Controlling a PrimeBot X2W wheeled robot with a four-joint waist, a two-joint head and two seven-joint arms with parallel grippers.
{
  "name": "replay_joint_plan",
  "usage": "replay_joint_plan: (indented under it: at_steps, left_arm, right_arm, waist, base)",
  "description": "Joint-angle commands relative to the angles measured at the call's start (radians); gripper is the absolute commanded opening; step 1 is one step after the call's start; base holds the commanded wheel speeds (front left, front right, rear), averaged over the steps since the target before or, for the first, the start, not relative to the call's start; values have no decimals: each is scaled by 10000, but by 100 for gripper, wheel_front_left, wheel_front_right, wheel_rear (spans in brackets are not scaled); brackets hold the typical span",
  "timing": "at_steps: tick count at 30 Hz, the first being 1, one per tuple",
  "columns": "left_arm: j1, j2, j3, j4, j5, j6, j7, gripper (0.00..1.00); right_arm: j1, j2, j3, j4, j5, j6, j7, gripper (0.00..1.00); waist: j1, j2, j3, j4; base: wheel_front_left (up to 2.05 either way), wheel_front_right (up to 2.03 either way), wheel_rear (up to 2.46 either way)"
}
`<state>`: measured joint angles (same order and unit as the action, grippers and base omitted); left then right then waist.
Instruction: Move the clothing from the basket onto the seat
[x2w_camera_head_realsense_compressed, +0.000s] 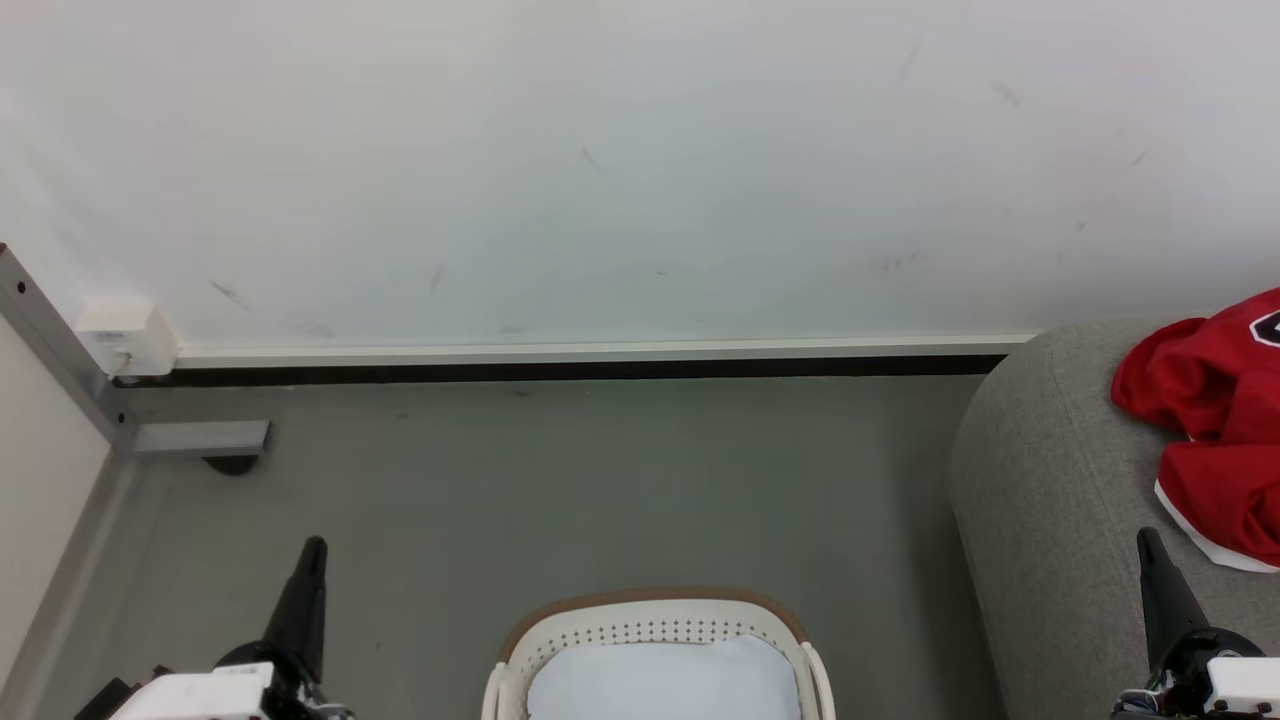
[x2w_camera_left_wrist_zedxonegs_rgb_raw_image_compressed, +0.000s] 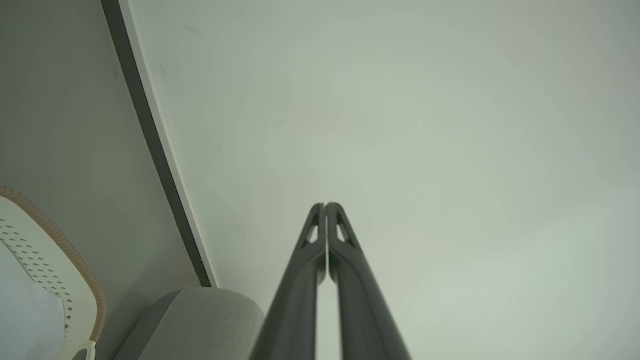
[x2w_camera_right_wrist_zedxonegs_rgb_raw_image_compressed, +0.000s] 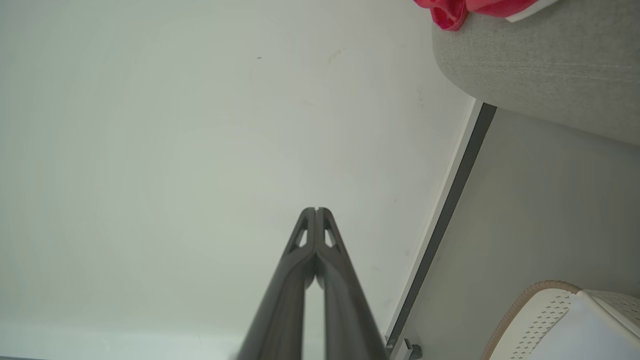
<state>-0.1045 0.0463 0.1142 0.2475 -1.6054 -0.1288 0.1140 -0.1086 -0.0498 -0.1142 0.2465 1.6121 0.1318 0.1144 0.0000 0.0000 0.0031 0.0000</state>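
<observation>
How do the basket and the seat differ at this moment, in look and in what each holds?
The basket is cream perforated plastic with a brown rim; the seat is grey woven fabric. The basket holds a pale sheet, no red in sight; the seat bears the red clothing. The seat looks far bigger than the basket. Both are round-cornered and stand on the grey floor.

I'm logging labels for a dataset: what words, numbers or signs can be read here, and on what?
None can be read.
The clothing on the seat shows part of a black-and-white mark at the picture's edge: cut off, unreadable.
The basket and the wall box show no lettering.
</observation>
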Motion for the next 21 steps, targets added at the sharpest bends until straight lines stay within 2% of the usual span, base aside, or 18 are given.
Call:
replay_joint_plan:
  at_steps: [1, 21]
  left_arm:
    - [-81, 73, 21, -42, -137, -43, 39, 0]
    - [-80, 73, 20, -41, -138, -43, 38, 0]
  right_arm:
    - [11, 1, -39, -54, 11, -21, 33, 0]
    - [11, 1, -37, -53, 13, -21, 31, 0]
  waist:
    - [0, 0, 0, 0]
    - [0, 0, 0, 0]
  base:
    - [0, 0, 0]
    - [0, 0, 0]
